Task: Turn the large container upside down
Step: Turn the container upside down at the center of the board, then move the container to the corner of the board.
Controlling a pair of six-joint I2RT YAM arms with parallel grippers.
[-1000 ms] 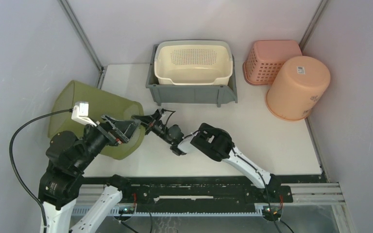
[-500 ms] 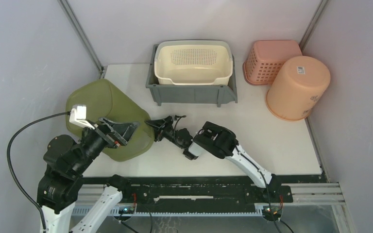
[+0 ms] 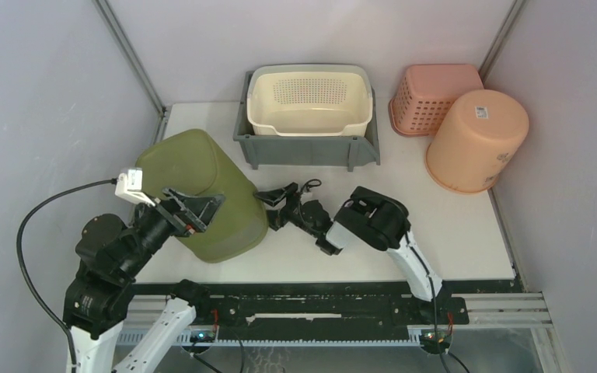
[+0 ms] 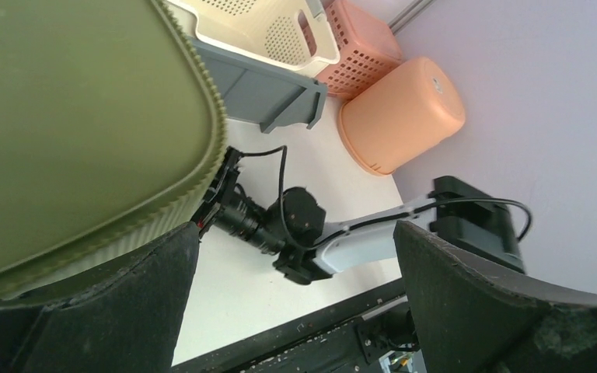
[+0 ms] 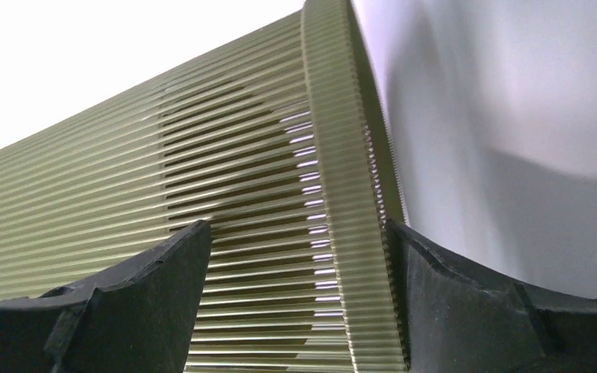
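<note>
The large container (image 3: pixel 202 183) is an olive-green ribbed tub at the table's left, closed bottom up and rim down by the table. My right gripper (image 3: pixel 274 208) is open at the tub's right lower edge. In the right wrist view the tub's ribbed wall (image 5: pixel 233 194) and its rim band (image 5: pixel 342 194) fill the space between the spread fingers of the right gripper (image 5: pixel 295 241), ungripped. My left gripper (image 3: pixel 193 210) hovers open at the tub's near side. In the left wrist view the tub (image 4: pixel 70 116) lies beside the left finger (image 4: pixel 124 303), nothing held by the left gripper (image 4: pixel 295 233).
A grey bin (image 3: pixel 311 148) holding a cream perforated basket (image 3: pixel 311 97) stands at the back centre. A pink basket (image 3: pixel 435 93) and an orange bucket (image 3: pixel 478 140) sit at the back right. Grey walls close in on both sides.
The green tub has swung from lying on its side to bottom-up and shifted right. My right gripper has opened, let go of its rim, and drawn back right. The left gripper stayed open.
</note>
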